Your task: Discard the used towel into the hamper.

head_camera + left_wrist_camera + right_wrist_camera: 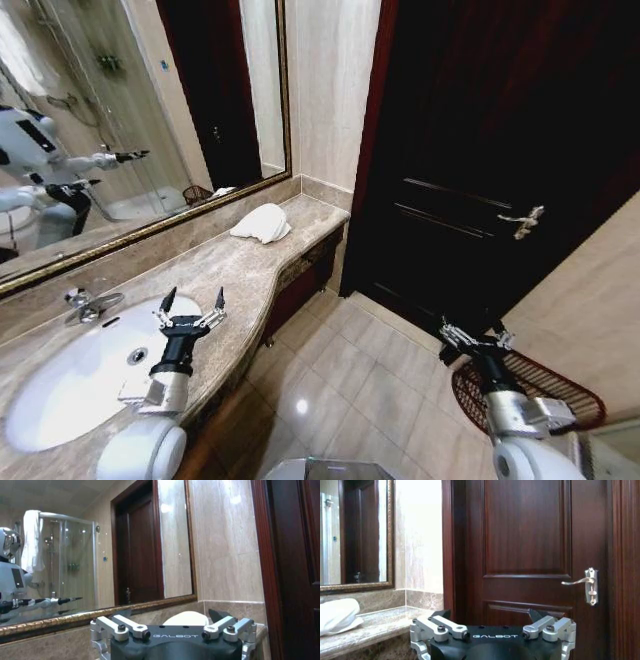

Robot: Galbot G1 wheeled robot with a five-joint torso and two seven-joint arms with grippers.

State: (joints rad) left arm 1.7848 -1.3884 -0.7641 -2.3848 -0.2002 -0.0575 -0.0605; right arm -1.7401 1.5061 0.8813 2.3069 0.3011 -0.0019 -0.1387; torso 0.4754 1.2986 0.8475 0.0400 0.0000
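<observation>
The used towel (260,222) is a white bundle lying on the marble counter (225,270) at its far end, next to the mirror. My left gripper (194,297) hovers open over the counter beside the sink, well short of the towel and pointing toward it. In the left wrist view the towel (186,618) shows beyond that open gripper (170,612). The hamper (560,385), a dark reddish wire basket, stands on the floor at the lower right. My right gripper (475,335) hangs open and empty above the left end of the hamper. The right wrist view shows this gripper (490,612) facing the door, with the towel (337,615) off to the side.
A white sink (80,380) with a chrome faucet (85,303) sits in the near counter. A gold-framed mirror (120,120) backs the counter. A dark wooden door (480,150) with a lever handle (525,220) is shut ahead. Tiled floor (350,380) lies between counter and hamper.
</observation>
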